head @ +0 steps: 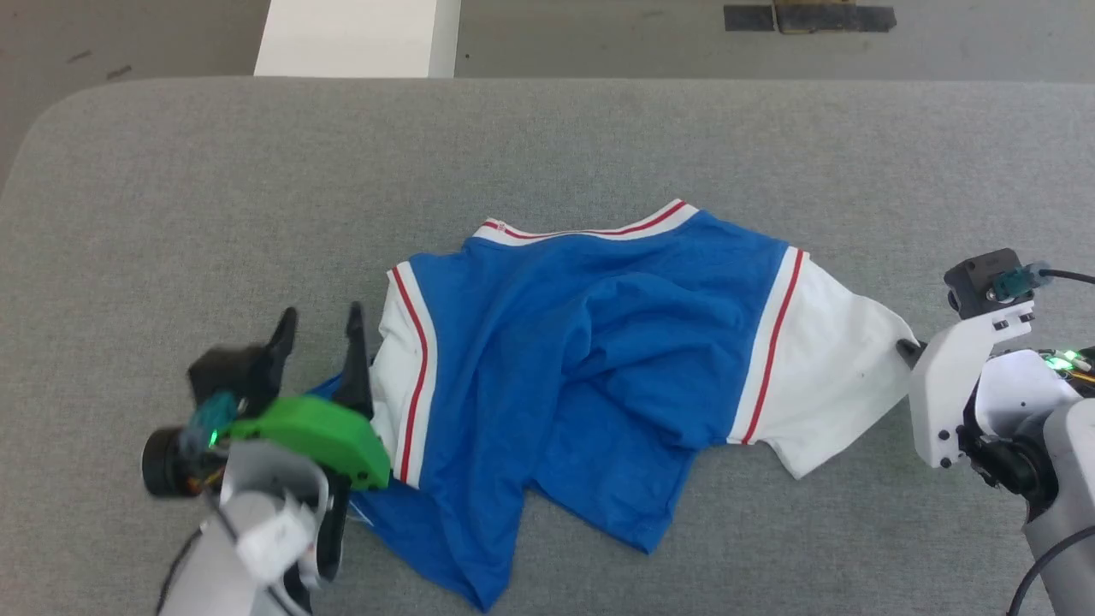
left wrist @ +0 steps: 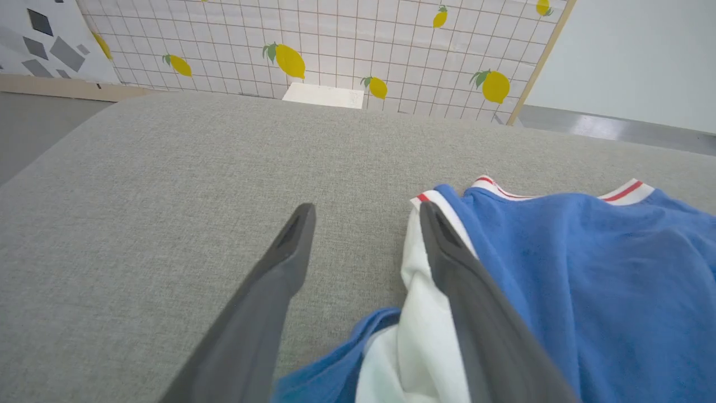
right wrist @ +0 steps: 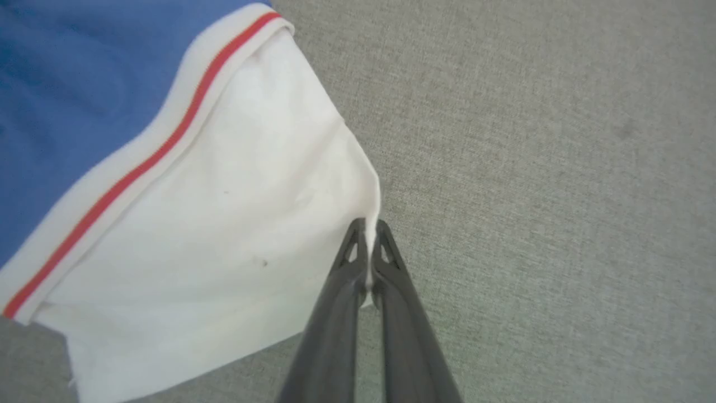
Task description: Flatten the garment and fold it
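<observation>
Blue cloth of the garment lies rumpled mid-tabletop, so I have my right hand clenched on the white sleeve at its 3 o'clock, I judge to draw it flat. My left hand stands spread wide at 9 o'clock, gripping nothing, one finger over the other sleeve, placed to pinch it.

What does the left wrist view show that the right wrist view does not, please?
Left wrist view, not the right: a lemon-patterned wall and the open left fingers, one lying over a white sleeve. Right wrist view, not the left: the right fingers shut on the edge of the other sleeve. Both: the blue garment with red trim on a grey surface.
</observation>
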